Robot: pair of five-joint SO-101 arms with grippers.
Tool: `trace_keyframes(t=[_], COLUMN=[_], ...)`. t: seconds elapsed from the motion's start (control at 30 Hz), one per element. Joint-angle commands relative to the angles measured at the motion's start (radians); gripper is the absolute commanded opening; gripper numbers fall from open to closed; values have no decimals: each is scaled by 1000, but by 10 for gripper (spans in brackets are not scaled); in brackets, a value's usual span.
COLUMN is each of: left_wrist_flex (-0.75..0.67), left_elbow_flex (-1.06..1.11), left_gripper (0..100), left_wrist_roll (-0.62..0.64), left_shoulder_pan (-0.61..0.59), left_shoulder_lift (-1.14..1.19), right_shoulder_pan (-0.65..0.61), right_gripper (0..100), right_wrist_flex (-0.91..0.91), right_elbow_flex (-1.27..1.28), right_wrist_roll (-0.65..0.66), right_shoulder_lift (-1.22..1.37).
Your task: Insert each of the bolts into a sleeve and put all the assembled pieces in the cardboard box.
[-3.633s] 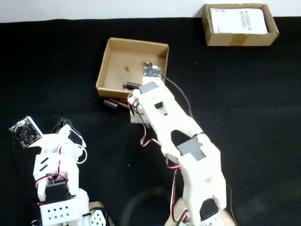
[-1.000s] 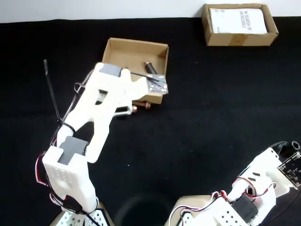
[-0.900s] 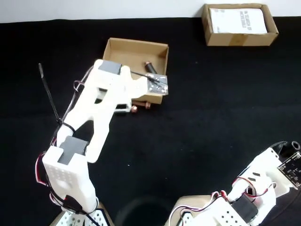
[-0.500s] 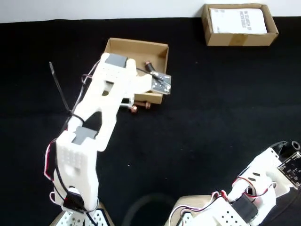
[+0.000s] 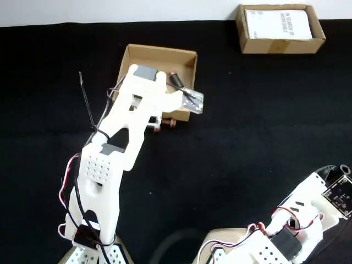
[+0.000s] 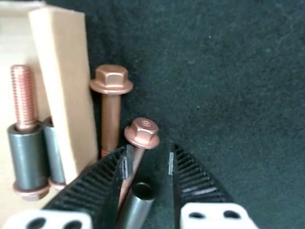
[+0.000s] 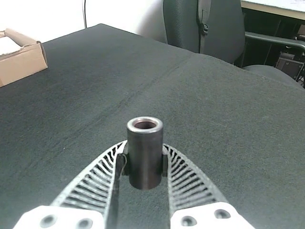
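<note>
Both arms are built from white printed shells. The left arm point(image 5: 118, 148) is long and boxy, with cut-out windows and a grid of small holes point(image 5: 99, 168) far back from the fingers. The right arm point(image 5: 300, 212) is white too. Dark grey servo blocks point(image 5: 144, 72) are set into the shells, and thin red, white and black wires point(image 5: 69, 190) loop past the joints. A small circuit board point(image 5: 193, 99) sits at the fingers' end of the left arm. The left fingers point(image 6: 93, 183) are black and ribbed like a lattice, fixed behind to white mounts point(image 6: 45, 220) with round screw holes. The right fingers point(image 7: 97, 183) look the same.
</note>
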Motion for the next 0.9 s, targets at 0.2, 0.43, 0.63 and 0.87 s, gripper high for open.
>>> trace_keyframes(t=[0.2, 0.43, 0.63, 0.87], left_wrist_flex=[29, 29, 31, 20], left_elbow_flex=[-10, -7, -7, -22], left_gripper=[15, 21, 109, 139], left_wrist_roll=[-43, -40, -38, -48], left_shoulder_pan=[33, 50, 50, 50], left_shoulder_lift=[53, 53, 50, 53], right_shoulder_pan=[4, 4, 8, 7], right_gripper=[7, 7, 7, 7], right_wrist_flex=[-21, -21, -21, -15], right_elbow_flex=[64, 62, 62, 18], right_wrist_roll=[5, 17, 60, 60], right_shoulder_lift=[-24, -24, -24, -24])
